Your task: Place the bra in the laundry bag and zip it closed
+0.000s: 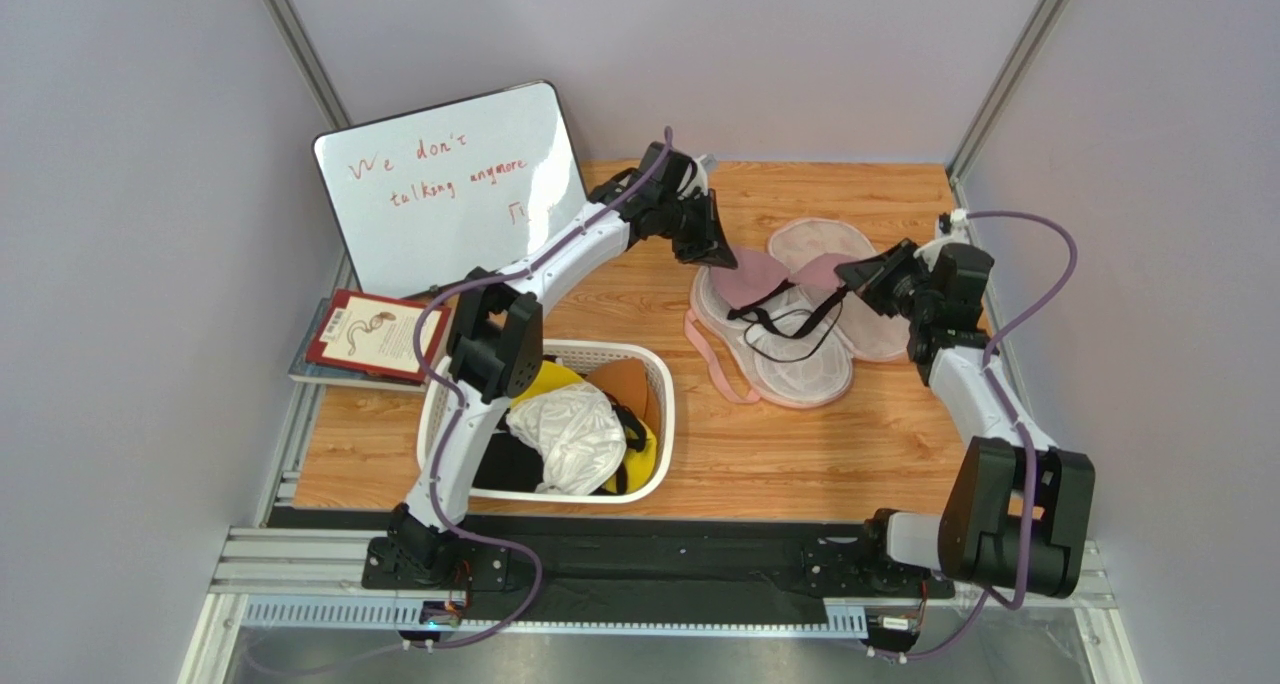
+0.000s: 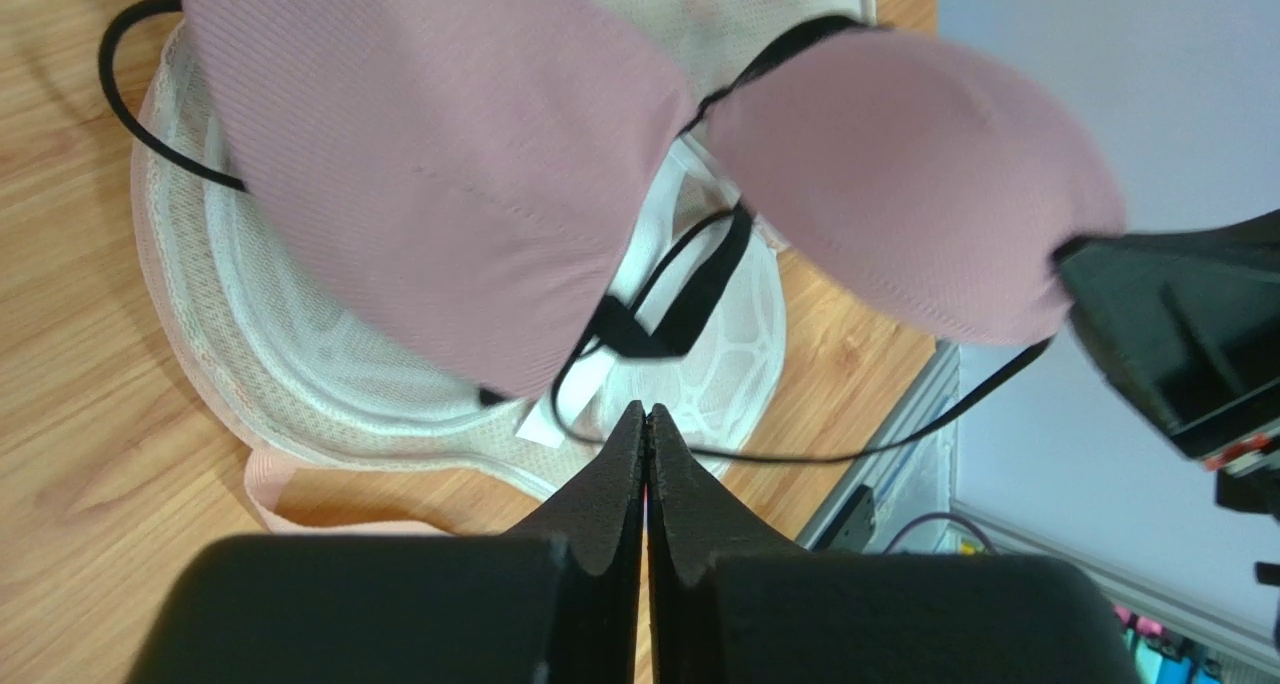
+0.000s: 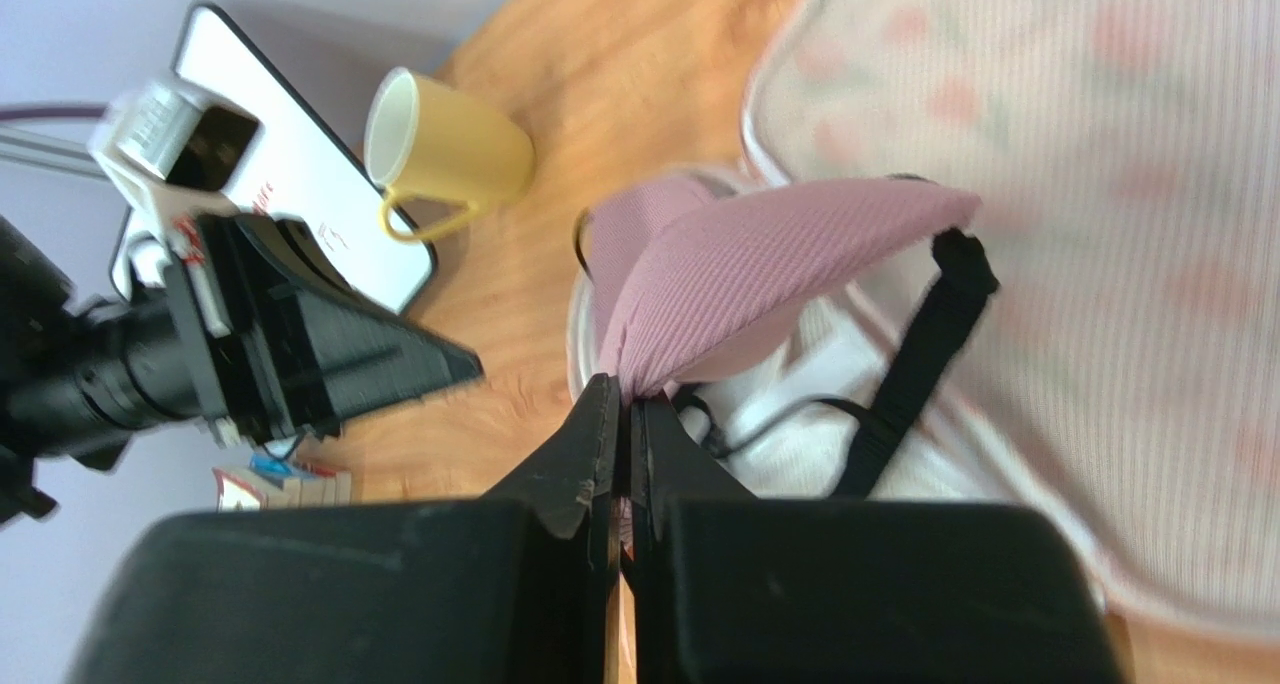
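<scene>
The pale pink bra hangs spread between my two grippers, over the opened cream laundry bag on the wooden table. My left gripper is shut by the left cup, and a thin black strap crosses right at its tips. My right gripper is shut on the edge of the right cup, with pink fabric pinched between its fingers. The bag's mesh inside faces up under the bra.
A white slotted basket with yellow and white clothes stands at the front left. A whiteboard leans at the back left, with a book below it. A yellow mug stands near the board. The bag's pink loop trails left.
</scene>
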Controlling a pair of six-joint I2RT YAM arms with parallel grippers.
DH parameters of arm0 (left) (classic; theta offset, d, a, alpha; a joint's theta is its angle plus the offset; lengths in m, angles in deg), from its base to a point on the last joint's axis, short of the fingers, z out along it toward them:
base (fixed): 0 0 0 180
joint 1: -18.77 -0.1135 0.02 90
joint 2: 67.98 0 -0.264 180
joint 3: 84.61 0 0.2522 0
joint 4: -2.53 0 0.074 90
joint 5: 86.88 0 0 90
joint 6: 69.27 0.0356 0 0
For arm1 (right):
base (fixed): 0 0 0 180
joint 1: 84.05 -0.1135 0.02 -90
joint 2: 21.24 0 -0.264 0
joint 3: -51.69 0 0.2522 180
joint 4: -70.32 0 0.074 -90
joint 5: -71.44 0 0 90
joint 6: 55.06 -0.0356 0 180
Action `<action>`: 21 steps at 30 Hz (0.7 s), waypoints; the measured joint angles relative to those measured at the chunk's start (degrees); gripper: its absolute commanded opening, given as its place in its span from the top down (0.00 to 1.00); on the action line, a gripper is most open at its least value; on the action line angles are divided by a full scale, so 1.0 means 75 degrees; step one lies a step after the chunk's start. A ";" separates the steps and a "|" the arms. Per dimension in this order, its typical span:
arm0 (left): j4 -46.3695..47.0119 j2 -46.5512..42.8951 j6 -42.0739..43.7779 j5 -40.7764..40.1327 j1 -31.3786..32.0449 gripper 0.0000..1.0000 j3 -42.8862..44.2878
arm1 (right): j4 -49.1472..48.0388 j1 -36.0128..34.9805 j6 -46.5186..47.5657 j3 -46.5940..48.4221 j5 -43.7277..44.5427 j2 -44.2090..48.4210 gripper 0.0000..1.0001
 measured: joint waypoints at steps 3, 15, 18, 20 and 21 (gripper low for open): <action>0.0032 -0.0020 -0.0023 0.0052 0.0000 1.00 -0.0064 | -0.0149 0.0000 0.0181 0.0647 -0.0017 -0.0376 1.00; 0.0020 -0.0615 -0.0006 0.0041 0.0003 0.99 -0.1236 | 0.0172 -0.0519 0.1431 0.1594 -0.0303 -0.0889 1.00; 0.0020 -0.0717 0.0012 0.0041 0.0003 0.99 -0.1405 | 0.0323 -0.0938 0.1667 0.0880 -0.0262 -0.0720 1.00; 0.0017 -0.0787 0.0020 0.0041 0.0003 0.99 -0.1492 | 0.0498 -0.1154 0.1740 0.0428 -0.0242 -0.0542 1.00; 0.0023 -0.0822 0.0035 0.0041 0.0003 0.99 -0.1521 | 0.0536 -0.1239 0.1754 0.0204 -0.0227 -0.0428 1.00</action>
